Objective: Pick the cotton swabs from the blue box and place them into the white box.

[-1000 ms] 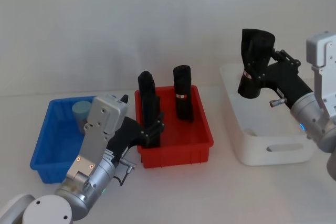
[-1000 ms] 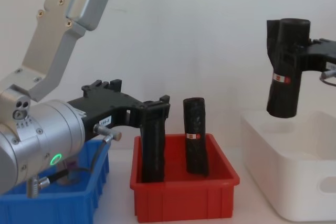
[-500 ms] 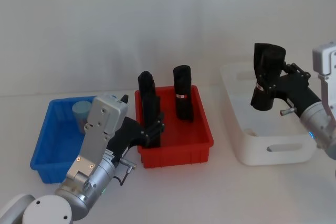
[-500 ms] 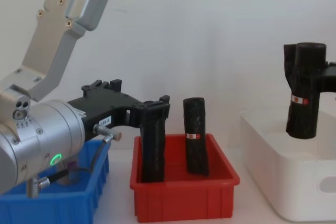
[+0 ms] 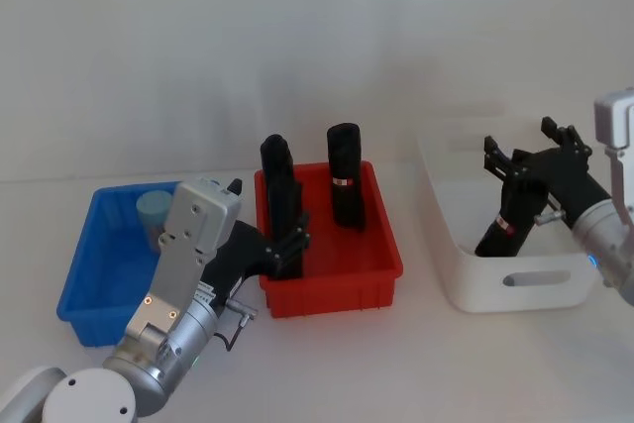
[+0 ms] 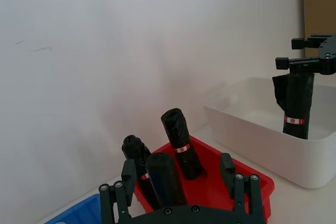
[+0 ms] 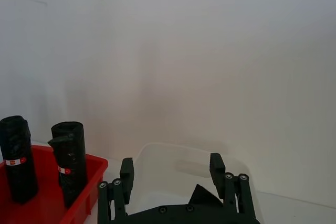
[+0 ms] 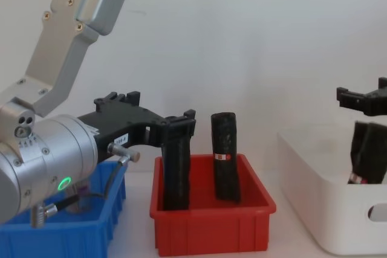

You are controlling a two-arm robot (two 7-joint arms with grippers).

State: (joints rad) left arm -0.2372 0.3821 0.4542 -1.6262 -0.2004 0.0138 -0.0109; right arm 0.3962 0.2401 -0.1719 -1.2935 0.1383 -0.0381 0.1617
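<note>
R gripper is seen spread wide above the white box, w/ a black roll leaning inside, not gripped. L gripper is spread around a black roll in the red bin. Cotton swabs sit in the blue box.

White table with three bins in a row

The red bin sits at the middle of the table; the blue box lies just to its left, with a clear gap between them, and the white box stands apart on its right. All three rest flat on the tabletop, which runs back to a pale wall behind the red bin, with bare surface in front of it.
</note>
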